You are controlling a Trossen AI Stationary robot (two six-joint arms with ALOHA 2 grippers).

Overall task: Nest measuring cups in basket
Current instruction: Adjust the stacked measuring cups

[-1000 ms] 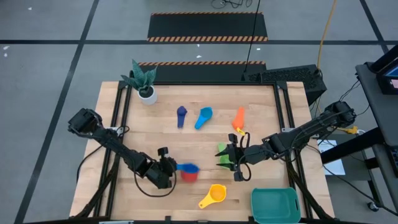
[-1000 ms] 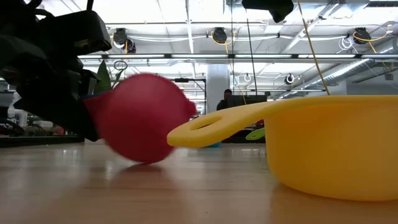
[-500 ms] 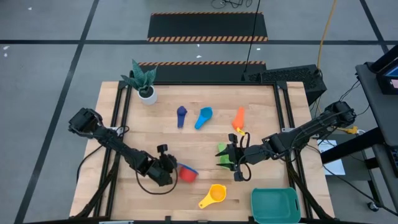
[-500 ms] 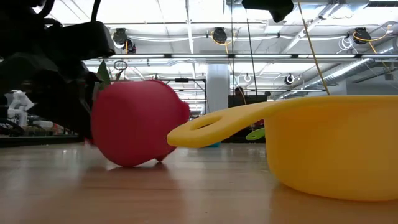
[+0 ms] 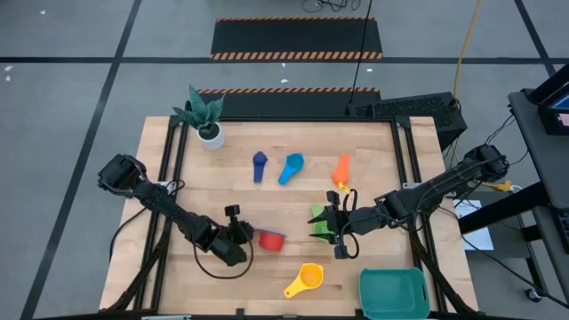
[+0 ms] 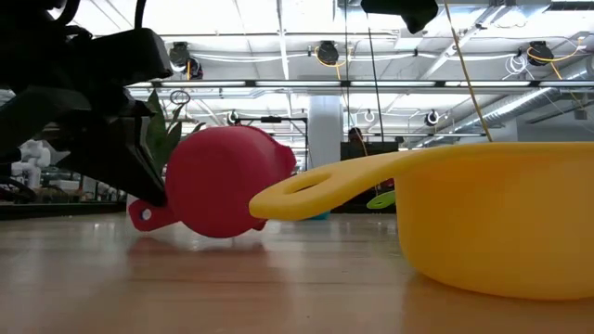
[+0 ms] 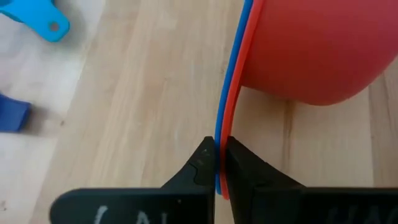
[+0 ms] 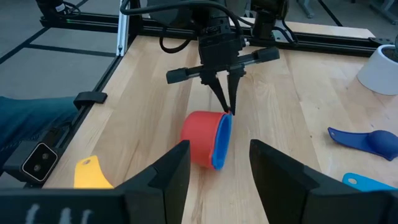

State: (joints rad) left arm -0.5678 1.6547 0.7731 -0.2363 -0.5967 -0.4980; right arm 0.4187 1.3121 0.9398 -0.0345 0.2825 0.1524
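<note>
Red cup (blue cup nested inside) lies sideways, handles pinched by left gripper; right gripper waits, fingers spread.

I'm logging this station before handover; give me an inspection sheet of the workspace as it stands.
Surface: wooden table, bare between items.
Job's things: red cup on its side with a blue cup nested in it; navy cup, light blue cup, orange cup, green cup and yellow cup lie loose; basket at the table's near right corner holds no cups.
Clutter: potted plant at far left corner.
Grippers: left gripper shut on the stacked red and blue handles; right gripper open over the green cup.
Cables: black loops along both arms.
Surroundings: striped floor mats; workshop behind.
</note>
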